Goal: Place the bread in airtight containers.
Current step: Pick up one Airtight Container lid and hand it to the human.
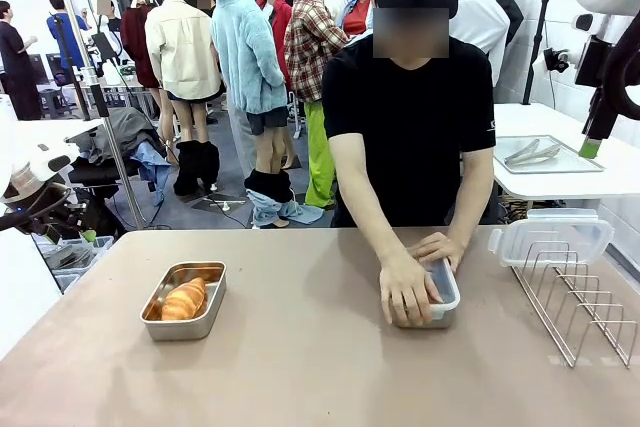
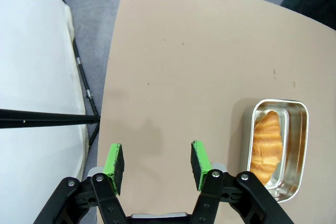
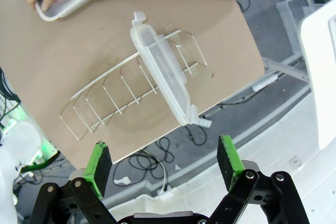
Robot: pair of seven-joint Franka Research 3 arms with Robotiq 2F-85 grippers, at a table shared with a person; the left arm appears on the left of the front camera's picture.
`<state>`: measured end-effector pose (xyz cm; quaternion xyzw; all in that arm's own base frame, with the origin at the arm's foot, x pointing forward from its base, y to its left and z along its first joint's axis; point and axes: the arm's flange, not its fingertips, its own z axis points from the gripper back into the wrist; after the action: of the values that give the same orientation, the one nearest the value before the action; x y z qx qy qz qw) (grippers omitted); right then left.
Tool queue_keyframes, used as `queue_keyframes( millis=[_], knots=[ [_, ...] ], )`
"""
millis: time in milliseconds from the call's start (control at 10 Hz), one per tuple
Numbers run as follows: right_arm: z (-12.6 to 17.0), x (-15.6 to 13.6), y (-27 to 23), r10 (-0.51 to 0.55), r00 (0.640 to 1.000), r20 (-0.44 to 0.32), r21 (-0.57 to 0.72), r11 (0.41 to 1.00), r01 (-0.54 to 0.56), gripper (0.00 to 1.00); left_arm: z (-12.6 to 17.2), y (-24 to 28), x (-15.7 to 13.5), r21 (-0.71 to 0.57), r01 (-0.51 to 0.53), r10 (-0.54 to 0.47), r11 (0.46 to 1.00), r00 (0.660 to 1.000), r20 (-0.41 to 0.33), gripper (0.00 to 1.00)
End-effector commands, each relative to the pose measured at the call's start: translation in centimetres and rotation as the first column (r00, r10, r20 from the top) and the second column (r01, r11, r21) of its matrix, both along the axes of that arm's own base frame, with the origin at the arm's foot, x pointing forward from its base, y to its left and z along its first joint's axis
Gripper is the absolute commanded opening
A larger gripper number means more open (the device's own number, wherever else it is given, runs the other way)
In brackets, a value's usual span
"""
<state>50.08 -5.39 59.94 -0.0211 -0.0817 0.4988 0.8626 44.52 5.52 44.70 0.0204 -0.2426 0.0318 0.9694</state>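
Observation:
One golden croissant [image 1: 184, 299] lies in an uncovered steel container [image 1: 207, 323] on the table's left part; the left wrist view has the croissant [image 2: 265, 145] and its pan [image 2: 278, 103] at the right. A person's hands [image 1: 405, 287] press a clear lid onto the second container [image 1: 445, 292], near the far edge right of centre; something pinkish inside shows through. My left gripper [image 2: 156, 165] hangs open above bare table, left of the open pan. My right gripper [image 3: 164, 162] is open, high beyond the table's right edge.
A wire rack [image 1: 585, 302] stands at the table's right end with a spare clear lid [image 1: 550, 237] leaning in it; the right wrist view has the lid [image 3: 163, 74] and rack [image 3: 105, 100] too. A white side table with a steel tray [image 1: 545, 155] stands behind.

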Motion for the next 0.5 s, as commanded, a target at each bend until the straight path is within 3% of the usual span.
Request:
queue_keyframes(
  millis=[0, 400],
  knots=[
    [-0.25, -0.07, 0.23, -0.01, 1.0, -0.006, 0.001, 1.0, 0.01, 1.0, 0.08, 0.01, -0.02, 0.008, -0.016, 0.016, 1.0, 1.0, 0.002, 0.67],
    [-0.25, -0.07, 0.23, -0.01, 1.0, -0.006, 0.001, 1.0, 0.01, 1.0, 0.08, 0.01, -0.02, 0.008, -0.016, 0.016, 1.0, 1.0, 0.002, 0.67]
  ],
)
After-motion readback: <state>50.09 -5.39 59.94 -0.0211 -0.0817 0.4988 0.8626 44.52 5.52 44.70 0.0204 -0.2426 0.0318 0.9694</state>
